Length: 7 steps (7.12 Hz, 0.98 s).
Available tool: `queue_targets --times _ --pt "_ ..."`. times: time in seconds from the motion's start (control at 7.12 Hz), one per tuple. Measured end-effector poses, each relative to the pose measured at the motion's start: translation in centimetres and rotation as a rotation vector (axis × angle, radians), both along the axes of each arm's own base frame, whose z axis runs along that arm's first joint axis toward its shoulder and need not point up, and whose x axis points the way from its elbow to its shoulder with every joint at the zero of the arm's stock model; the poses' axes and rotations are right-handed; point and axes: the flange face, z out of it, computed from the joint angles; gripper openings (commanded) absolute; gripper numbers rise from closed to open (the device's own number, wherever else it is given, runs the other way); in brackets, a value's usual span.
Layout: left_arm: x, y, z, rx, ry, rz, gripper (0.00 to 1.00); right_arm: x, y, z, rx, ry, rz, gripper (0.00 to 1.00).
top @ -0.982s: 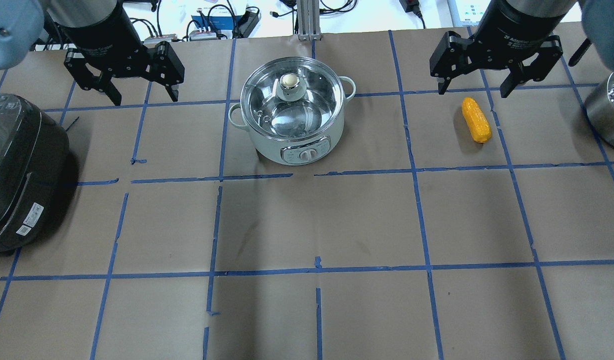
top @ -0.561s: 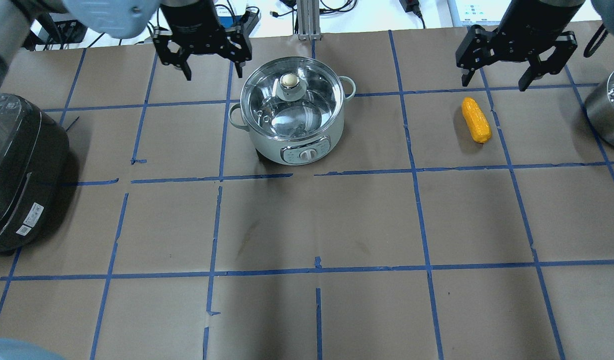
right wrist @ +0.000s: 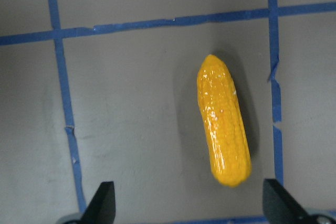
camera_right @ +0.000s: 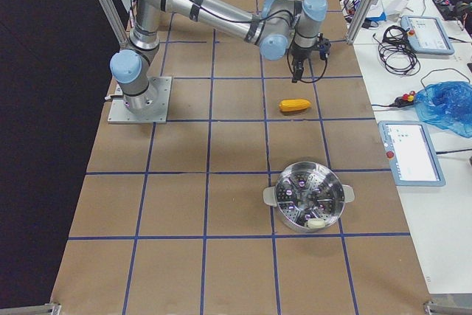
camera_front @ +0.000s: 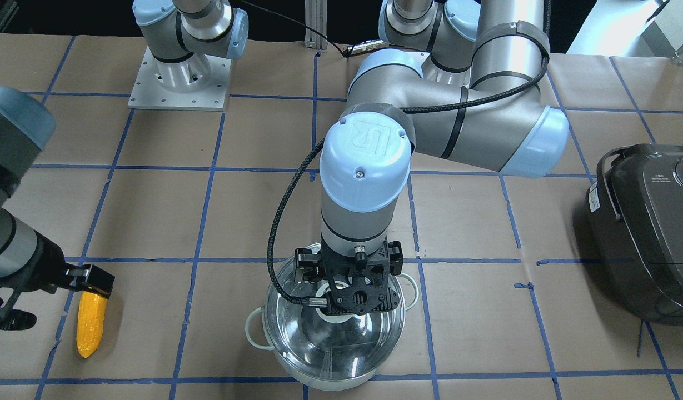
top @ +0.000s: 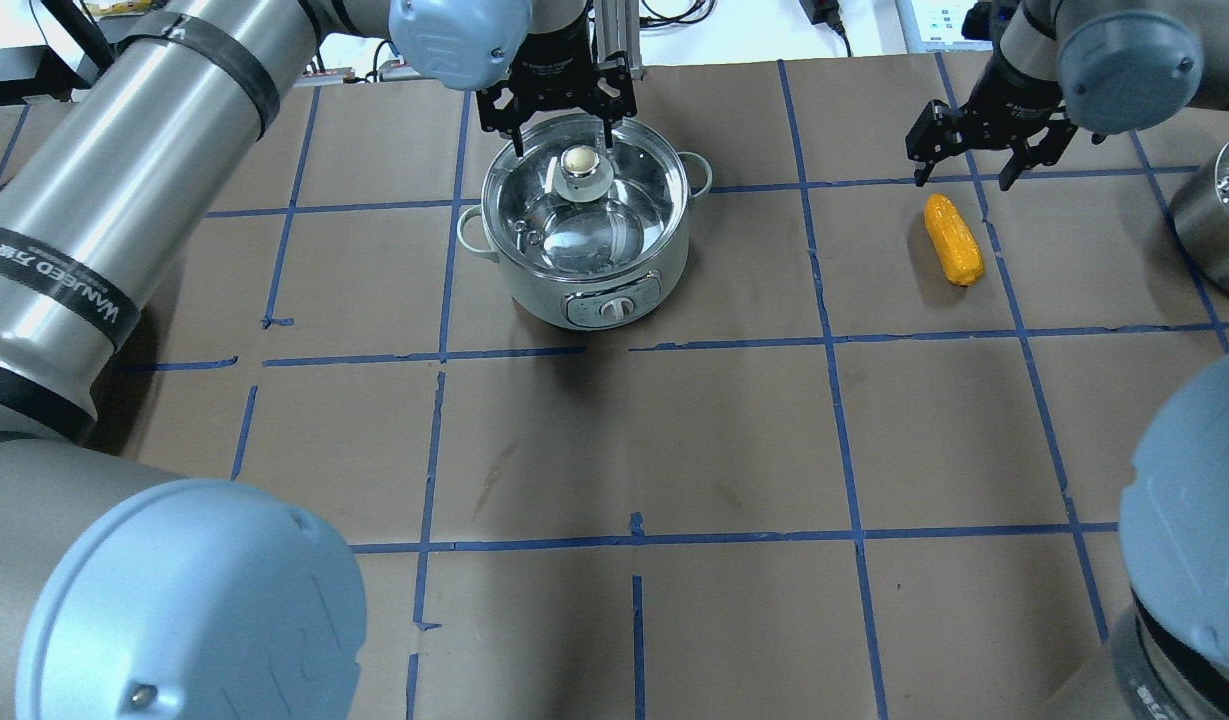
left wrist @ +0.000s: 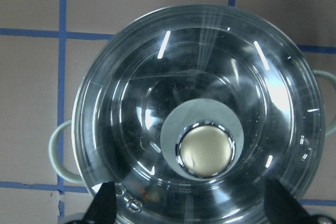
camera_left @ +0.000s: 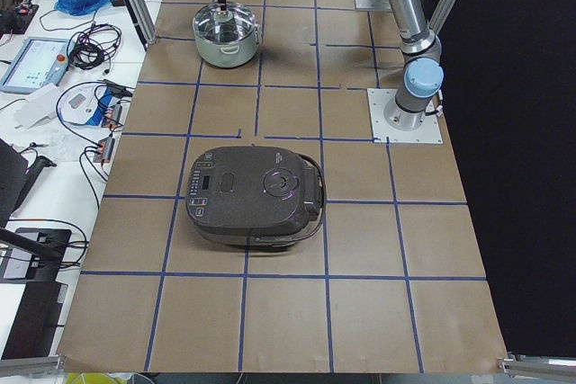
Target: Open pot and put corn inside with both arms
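Surface: brown paper-covered table (top: 734, 440) gridded with blue tape; a dark rice cooker (camera_front: 647, 228) sits off toward the robot's left.
Pot: shiny steel pot (top: 586, 232) with pale loop handles, a front control panel and a clear glass lid (left wrist: 199, 119), closed, with a round knob (left wrist: 206, 150) at its centre; it stands at the far middle of the table.
Corn: small yellow-orange cob (top: 953, 240), bumpy and tapered, lying flat on the paper well to the right of the pot.
Left gripper: left gripper (top: 559, 110) hangs above the lid with jaws spread wide, holding nothing.
Right gripper: right gripper (top: 974, 150) hovers just beyond the corn, jaws wide, empty.
Step in hand: approach for both grasps, by my reading.
Doing it well: centre the left fingers either side of the knob, which sits slightly off-centre in the wrist view, then descend straight; span the cob across its narrow width.
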Motion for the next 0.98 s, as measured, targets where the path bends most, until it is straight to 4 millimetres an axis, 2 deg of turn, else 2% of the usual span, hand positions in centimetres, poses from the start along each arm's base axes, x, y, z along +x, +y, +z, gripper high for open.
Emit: queue_targets --times 0.14,0.28,0.42,0.56,0.7,0.84,0.98 --pt "-0.3 -0.5 -1.1 -0.002 0.004 -0.001 1.0 -1.2 -1.2 -3.2 -0.015 0.005 0.045 0.97" --pt "-0.4 -0.8 -1.9 0.002 0.004 -0.003 1.0 -2.6 -1.4 -5.5 -0.009 0.006 0.08 0.9" --pt "-0.5 -1.0 -2.8 0.009 0.003 -0.006 1.0 -3.6 -1.2 -7.4 0.004 0.004 0.107 0.9" --pt "-0.6 -1.3 -3.7 0.005 0.004 -0.009 0.8 -3.9 -0.7 -8.9 0.01 0.004 0.142 0.74" --pt "-0.7 -1.6 -4.4 -0.007 0.006 -0.014 0.35 -3.9 -0.1 -10.0 0.015 0.003 0.175 0.51" --pt "-0.7 -1.6 -4.6 -0.012 0.005 -0.021 0.1 -3.8 0.2 -10.6 0.02 0.002 0.189 0.31" --pt "-0.7 -1.5 -4.4 -0.008 0.002 -0.024 0.05 -3.8 0.4 -11.0 0.023 0.0 0.194 0.18"
